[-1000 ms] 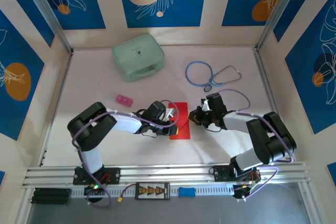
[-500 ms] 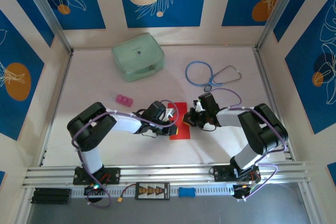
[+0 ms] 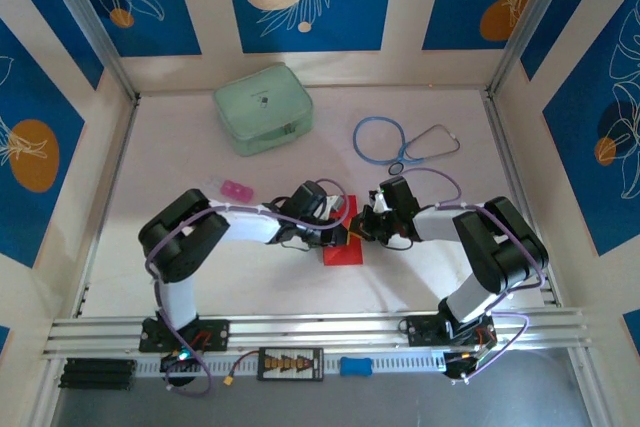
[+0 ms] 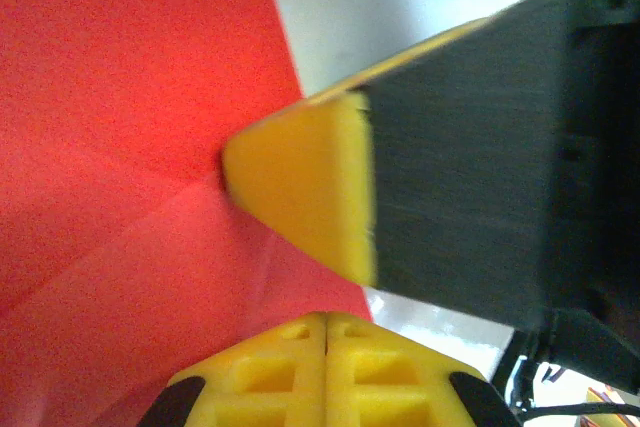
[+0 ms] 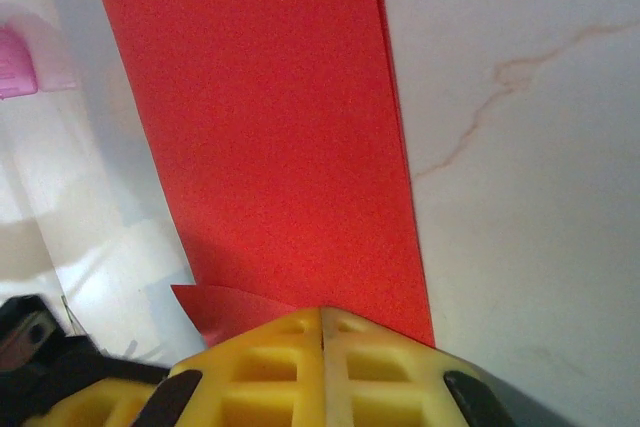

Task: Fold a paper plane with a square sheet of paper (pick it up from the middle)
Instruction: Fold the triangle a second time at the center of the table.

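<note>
Near the front middle of the table point(image 3: 200, 267), between the two arms: red sheet point(image 3: 340, 252), folded lengthwise into a narrow strip, lying flat, not yet a pointed dart.

Over its middle: left gripper point(image 3: 341, 229) and right gripper point(image 3: 363, 226), tip to tip and very close together.

From the left wrist: left gripper point(image 4: 327, 362) with jaws fully closed, yellow pads meeting along one seam, nothing visible between them, tips down at the sheet point(image 4: 120, 147). Whether pressing on it or just above, cannot tell. Just ahead, right gripper point(image 4: 300, 192), yellow tip set against the red paper beside a diagonal crease.

From the right wrist: right gripper point(image 5: 322, 342) likewise closed, pads together, no paper seen caught between. Sheet point(image 5: 270, 127) running straight away from the tips, with a small red corner poking out at lower left. Pink object point(image 5: 12, 62) at the left edge, apart from the sheet.

Elsewhere on the table, well apart from the sheet: pink object point(image 3: 236, 190) to the left, green case point(image 3: 263, 107) at the back, stethoscope point(image 3: 404, 142) at the back right.
</note>
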### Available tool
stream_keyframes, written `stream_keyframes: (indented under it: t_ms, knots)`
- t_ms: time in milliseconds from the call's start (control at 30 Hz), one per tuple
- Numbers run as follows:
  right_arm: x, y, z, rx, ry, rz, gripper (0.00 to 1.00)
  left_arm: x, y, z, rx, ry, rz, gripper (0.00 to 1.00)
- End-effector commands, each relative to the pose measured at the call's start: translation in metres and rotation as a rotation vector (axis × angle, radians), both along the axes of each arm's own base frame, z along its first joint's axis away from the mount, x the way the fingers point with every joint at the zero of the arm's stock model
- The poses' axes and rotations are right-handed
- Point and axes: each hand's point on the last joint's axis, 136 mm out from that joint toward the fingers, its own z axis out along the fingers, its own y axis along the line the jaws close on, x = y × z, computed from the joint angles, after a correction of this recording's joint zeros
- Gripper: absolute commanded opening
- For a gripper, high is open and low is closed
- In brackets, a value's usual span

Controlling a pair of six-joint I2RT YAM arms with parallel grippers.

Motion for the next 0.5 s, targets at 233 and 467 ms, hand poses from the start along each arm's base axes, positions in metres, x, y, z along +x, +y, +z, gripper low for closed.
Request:
stream_keyframes:
  t_ms: [233,467]
  knots:
    - [-0.022,-0.024,-0.038,-0.113,0.109,-0.035,0.00,-0.020,0.029,-0.034,0.116,0.112,0.024,0.02]
    - [-0.024,-0.027,-0.045,-0.119,0.125,-0.040,0.00,-0.032,0.040,-0.030,0.124,0.108,0.003,0.04]
